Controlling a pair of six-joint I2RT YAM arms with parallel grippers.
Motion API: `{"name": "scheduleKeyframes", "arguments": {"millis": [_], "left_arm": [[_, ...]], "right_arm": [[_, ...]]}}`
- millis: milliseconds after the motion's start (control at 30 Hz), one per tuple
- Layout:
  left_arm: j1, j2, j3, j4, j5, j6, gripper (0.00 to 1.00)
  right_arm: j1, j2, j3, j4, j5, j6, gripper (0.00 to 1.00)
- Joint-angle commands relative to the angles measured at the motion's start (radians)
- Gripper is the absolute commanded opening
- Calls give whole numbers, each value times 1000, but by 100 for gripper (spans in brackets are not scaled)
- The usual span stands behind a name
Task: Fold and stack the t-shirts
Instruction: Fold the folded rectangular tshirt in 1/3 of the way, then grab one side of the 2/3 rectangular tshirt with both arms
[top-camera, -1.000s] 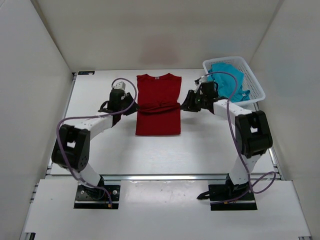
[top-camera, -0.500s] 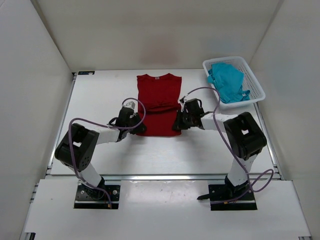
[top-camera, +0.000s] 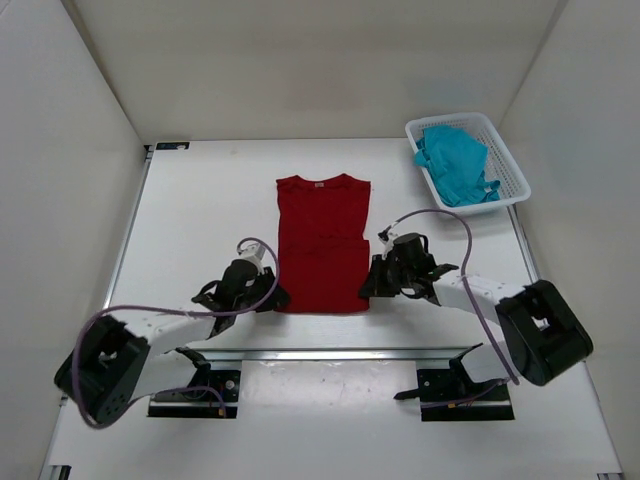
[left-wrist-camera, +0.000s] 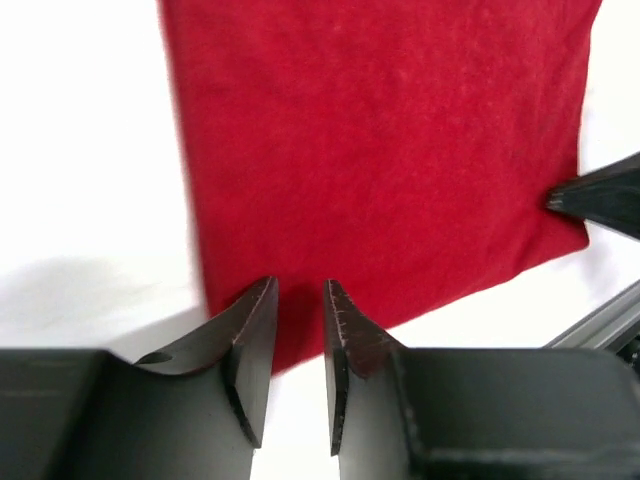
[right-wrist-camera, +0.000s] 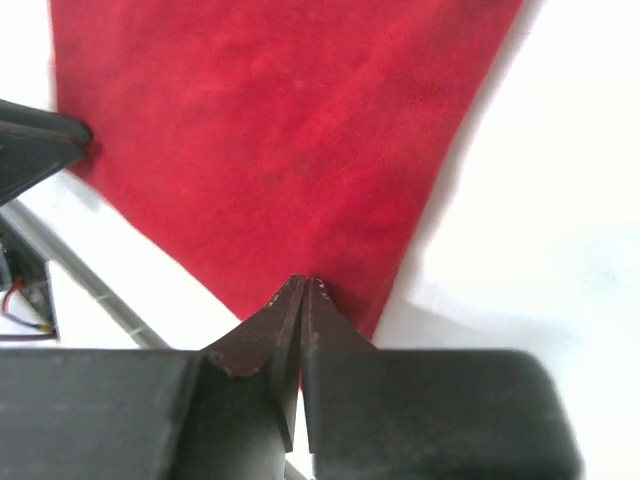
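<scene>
So the white tabletop has the dark red t-shirt flat in the middle, collar at the far end, sleeves tucked in so it's a long rectangle, with the bottom hem close to the near edge. The white mesh basket sits at the far right corner, well apart from it, with the teal t-shirt bunched up inside. I can't spot a third shirt anywhere. Both arms reach low to the two near corners of the red one. The right end effector is closed all the way, right on its hem corner, but it doesn't look like it has any cloth. The left end effector has its jaws a narrow gap apart with the other hem corner at the tips, and I don't think it's got hold of anything yet. My guess is the next step is to bring the hem up toward the collar, and here's what worries me. If the lift starts with only one side gripped, the hem goes up crooked and the fold comes out skewed. A pinch very near the edge could also slip out under tension. A pinch that only catches the top layer would let the tucked sleeves flop loose.
</scene>
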Motion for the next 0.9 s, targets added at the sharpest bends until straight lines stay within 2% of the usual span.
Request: {"name": "scheduleKeyframes", "arguments": {"millis": [0, 100, 200, 267, 433, 500, 567, 667, 767, 833, 867], "left_arm": [[47, -172, -25, -177, -45, 29, 37], [73, -294, -31, -289, -77, 64, 36], [87, -323, -60, -326, -52, 74, 42], [58, -314, -101, -316, -60, 55, 45], [43, -242, -137, -210, -48, 19, 60], [32, -211, -124, -210, -52, 15, 61], [29, -190, -123, -144, -45, -1, 61], [3, -159, -118, -119, -42, -14, 54], [-14, -135, -114, -110, -42, -20, 43], [-17, -128, -115, -107, -45, -24, 36], [-23, -128, -112, -107, -42, -26, 30]], "right_arm": [[-1, -120, 9, -74, -18, -24, 4], [-7, -205, -27, -98, 2, -16, 17], [-53, -253, -86, -134, 26, -30, 29], [-57, -247, -108, -143, 14, -39, 36], [-53, -214, -157, -118, -13, -36, 46], [-46, -196, -155, -88, -47, -42, 49], [-17, -168, -148, -69, -37, -41, 51], [-14, -129, -154, -24, -38, -33, 47], [-30, -98, -155, 10, -37, -16, 29], [-37, -96, -163, 23, -33, -12, 12], [-29, -99, -165, 29, -30, -13, 5]]}}
